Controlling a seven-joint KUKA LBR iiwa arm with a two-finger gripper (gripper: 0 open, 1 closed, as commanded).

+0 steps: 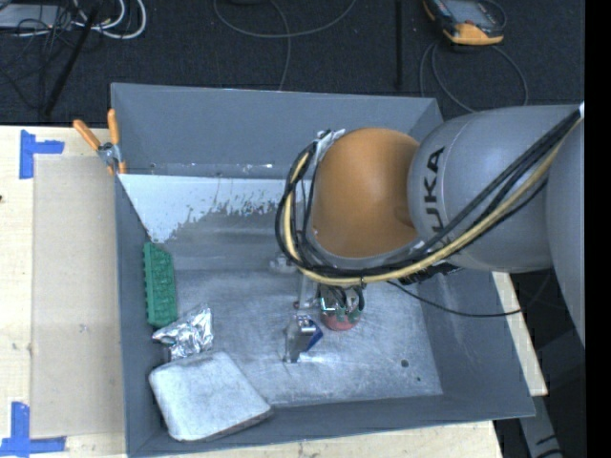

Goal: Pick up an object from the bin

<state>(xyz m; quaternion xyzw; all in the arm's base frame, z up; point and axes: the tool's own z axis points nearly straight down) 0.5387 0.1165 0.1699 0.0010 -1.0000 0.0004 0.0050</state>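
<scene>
My gripper [298, 338] hangs low over the middle of the bin floor, under the arm's orange cover. A small red and green round thing [340, 315] lies right beside it, partly hidden by the wrist. A little blue piece [307, 328] shows at the gripper's tip; whether it is a loose thing I cannot tell. Crumpled silver foil [186, 334] lies well to the left of the gripper.
A green ridged block [159, 282] leans along the bin's left wall. A grey-white flat pad [207, 396] lies in the near left corner. The arm and its cables cover the back part of the bin's right half.
</scene>
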